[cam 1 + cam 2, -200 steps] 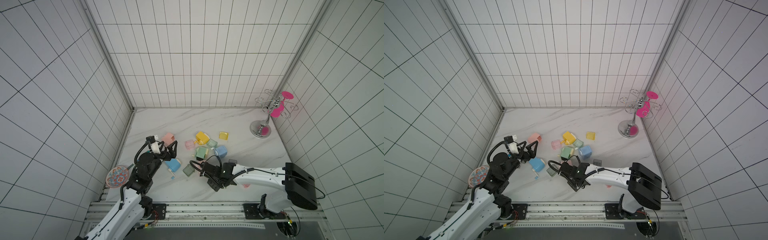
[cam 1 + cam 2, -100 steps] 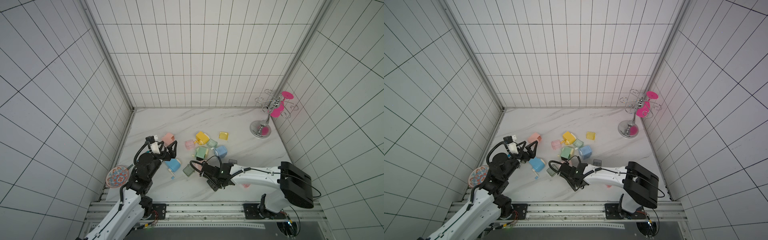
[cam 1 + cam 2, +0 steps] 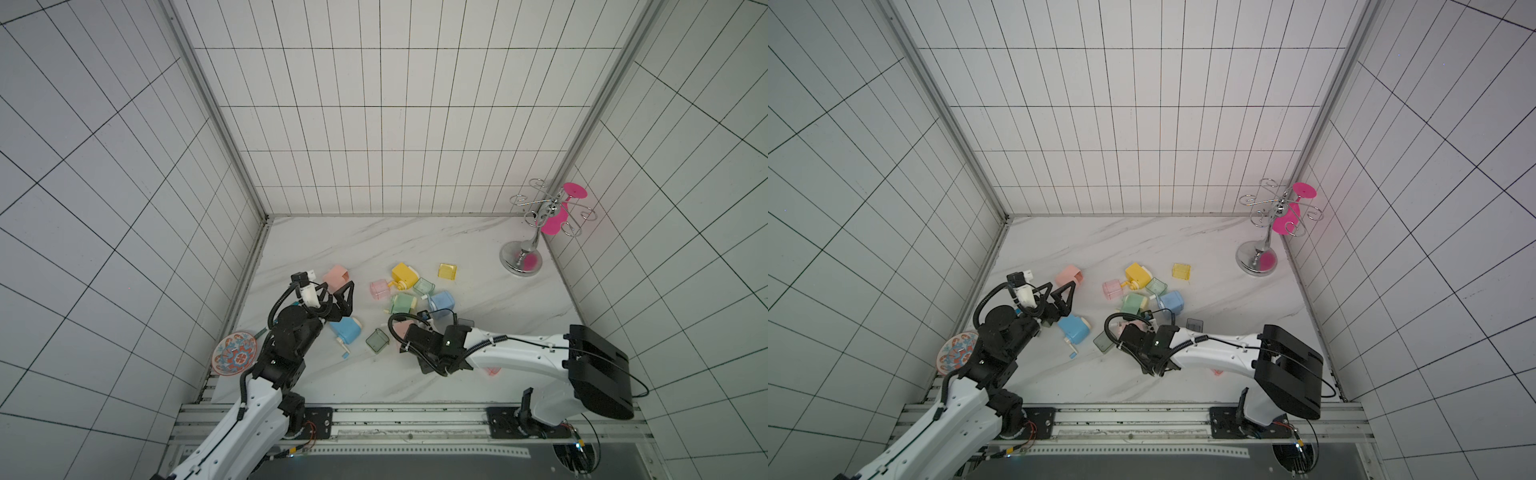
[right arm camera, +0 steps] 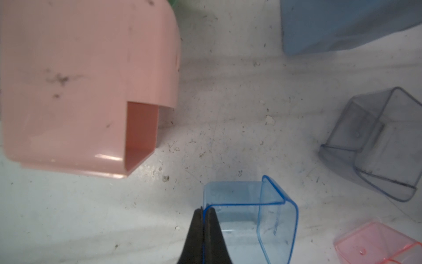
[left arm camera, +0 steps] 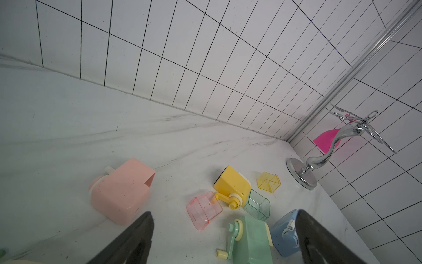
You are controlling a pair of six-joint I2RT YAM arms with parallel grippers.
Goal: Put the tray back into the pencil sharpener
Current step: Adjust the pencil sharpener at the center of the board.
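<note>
My right gripper (image 4: 204, 209) is shut on one thin wall of a clear blue tray (image 4: 251, 219) that rests on the marble table. A pink pencil sharpener (image 4: 86, 86) lies just beyond it, its empty slot facing the tray. A blue sharpener (image 4: 342, 22) lies further off. In both top views the right wrist (image 3: 432, 345) hides the blue tray. My left gripper (image 3: 334, 297) hangs open over a second blue sharpener (image 3: 347, 330) with a crank, nothing between its fingers.
Loose on the table are a grey tray (image 4: 376, 141), a pink tray (image 4: 379, 244), a dark green tray (image 3: 377, 340), and pink, yellow and green sharpeners with trays (image 5: 203, 210). A patterned plate (image 3: 235, 353) sits front left, a chrome glass stand (image 3: 521, 257) back right.
The right jaws have closed onto the blue tray's wall, and that arm has shifted slightly right. The left arm has stayed still.
</note>
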